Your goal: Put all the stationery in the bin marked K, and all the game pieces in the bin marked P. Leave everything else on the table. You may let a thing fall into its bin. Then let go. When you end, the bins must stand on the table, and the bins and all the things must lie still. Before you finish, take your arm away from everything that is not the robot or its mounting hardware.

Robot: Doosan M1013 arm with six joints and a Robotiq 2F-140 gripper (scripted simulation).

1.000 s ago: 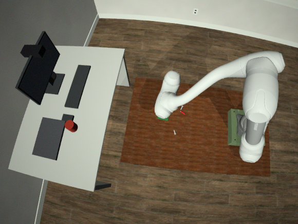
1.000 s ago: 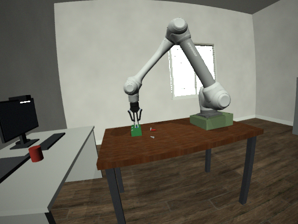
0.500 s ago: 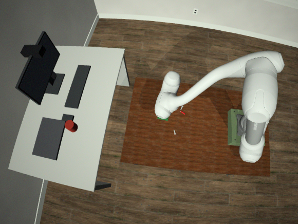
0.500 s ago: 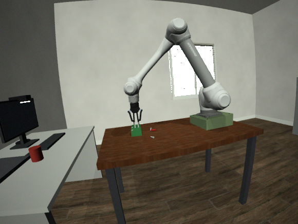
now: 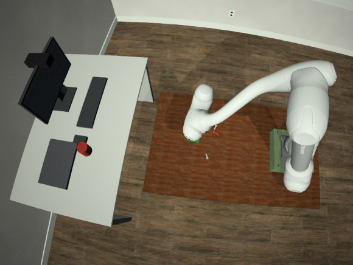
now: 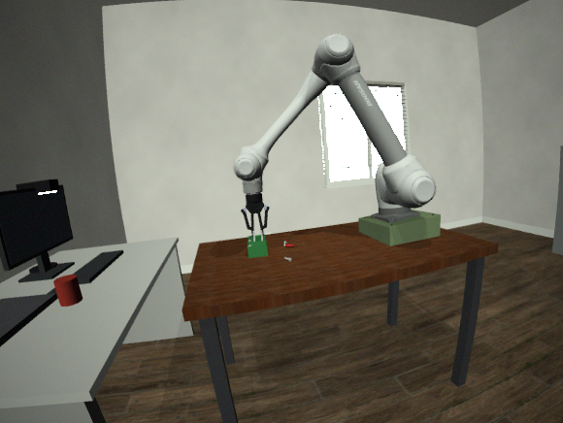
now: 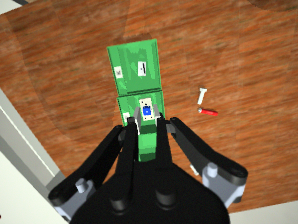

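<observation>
One gripper [image 6: 258, 238] [image 7: 147, 111], jaws narrow, slightly parted, seemingly empty, above blue-and-white piece [image 7: 146, 110] inside green bin [image 5: 193, 141] [image 6: 257, 248] [image 7: 135, 52]; step: apparent release; next: straight lift, then red item [image 5: 216, 133] [image 6: 289, 245] [image 7: 208, 112].

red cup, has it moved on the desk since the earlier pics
No. Judged against the keyboard, the red cup shows no shift in any direction in either view.
</observation>
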